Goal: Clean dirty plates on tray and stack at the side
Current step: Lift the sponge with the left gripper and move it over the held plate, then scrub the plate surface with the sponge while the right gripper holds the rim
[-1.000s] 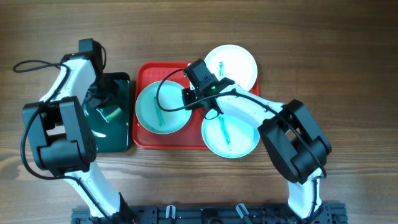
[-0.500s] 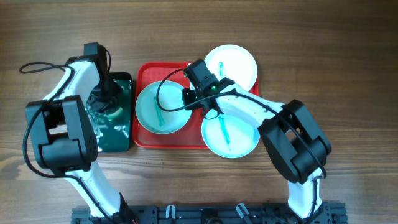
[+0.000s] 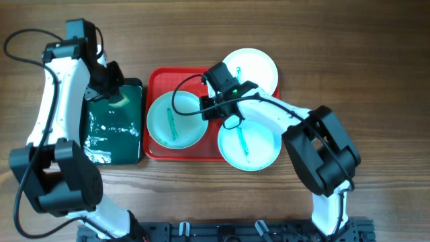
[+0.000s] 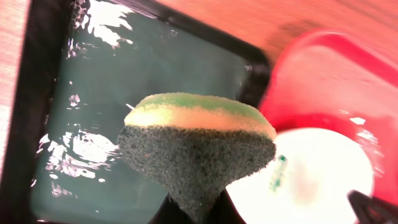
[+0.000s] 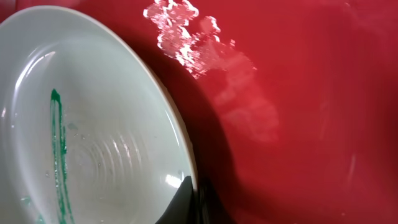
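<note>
Red tray [image 3: 158, 79], three teal-streaked plates, both grippers clamped.

Right gripper [image 3: 209, 109] closed on the right-hand rim of the left plate [image 3: 176, 119], in the tray's left half. Left gripper [image 3: 117, 97] shut tight on a green-and-yellow sponge [image 4: 196, 143], above the wet dark green tray [image 3: 114, 138], just left of the red one. Upper plate [image 3: 255, 67] and lower plate [image 3: 259, 151] overhanging the red tray's back and front rims, partly covered by the right arm. Fingertips cut off at the bottom edge of both wrist views.
</note>
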### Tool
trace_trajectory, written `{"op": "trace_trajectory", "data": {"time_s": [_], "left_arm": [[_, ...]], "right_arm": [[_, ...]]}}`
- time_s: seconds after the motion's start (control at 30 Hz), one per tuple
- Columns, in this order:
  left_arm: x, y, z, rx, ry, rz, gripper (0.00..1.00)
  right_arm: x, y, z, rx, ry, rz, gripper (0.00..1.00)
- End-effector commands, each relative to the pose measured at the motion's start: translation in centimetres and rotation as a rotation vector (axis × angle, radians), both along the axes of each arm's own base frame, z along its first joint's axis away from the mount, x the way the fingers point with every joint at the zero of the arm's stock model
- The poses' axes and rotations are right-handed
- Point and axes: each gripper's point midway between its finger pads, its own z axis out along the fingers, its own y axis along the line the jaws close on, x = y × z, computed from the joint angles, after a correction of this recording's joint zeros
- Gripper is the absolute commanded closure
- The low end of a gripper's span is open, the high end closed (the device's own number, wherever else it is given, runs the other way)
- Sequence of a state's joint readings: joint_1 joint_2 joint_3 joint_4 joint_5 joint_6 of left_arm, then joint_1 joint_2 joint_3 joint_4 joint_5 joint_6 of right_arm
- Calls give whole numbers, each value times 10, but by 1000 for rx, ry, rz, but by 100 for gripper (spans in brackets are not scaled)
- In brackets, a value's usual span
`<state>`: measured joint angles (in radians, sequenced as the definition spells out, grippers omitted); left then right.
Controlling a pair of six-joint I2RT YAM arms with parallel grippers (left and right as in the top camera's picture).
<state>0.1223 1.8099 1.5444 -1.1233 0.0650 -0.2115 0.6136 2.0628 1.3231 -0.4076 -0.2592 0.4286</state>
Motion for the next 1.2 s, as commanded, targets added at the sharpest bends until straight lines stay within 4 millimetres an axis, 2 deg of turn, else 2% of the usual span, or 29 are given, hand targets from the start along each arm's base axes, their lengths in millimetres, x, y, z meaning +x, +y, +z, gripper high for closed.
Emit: {"op": "trace_trajectory", "data": {"time_s": [0.0,0.17,0.3,0.47,0.57,0.63,0.7,0.8,0.83,0.9,0.97,1.17], "left_arm": [[0,-28,-1,-73,-4,-104,96],[-9,-60,-27,-80,32,-188,96],[-14,-97,-53,-80,21,-275,96],[-31,-123,-91,-97,31,-245,96],[-37,-128,-110,-50,17,-231,96],[-39,-109,-121,120,-8,-133,96],[-38,-107,-121,195,-30,-111,96],[-37,-117,-121,203,-48,-141,96],[-43,-125,-122,183,-31,-173,96],[-65,-164,-125,0,44,-353,96],[-79,-184,-124,-118,84,-425,96],[-67,-183,-121,-155,47,-401,96]], "right_arm": [[6,-5,10,53,36,-24,96],[2,-4,10,62,43,5,96],[-1,-2,8,73,60,9,96],[-2,1,5,86,71,16,96],[-1,1,5,89,67,16,96],[-1,1,5,88,68,17,96],[-1,1,5,88,67,17,96],[-1,1,5,88,67,17,96],[-1,1,5,88,66,17,96],[-1,2,5,89,65,18,96],[-1,2,5,89,64,19,96],[-2,1,4,85,71,18,96]]}}
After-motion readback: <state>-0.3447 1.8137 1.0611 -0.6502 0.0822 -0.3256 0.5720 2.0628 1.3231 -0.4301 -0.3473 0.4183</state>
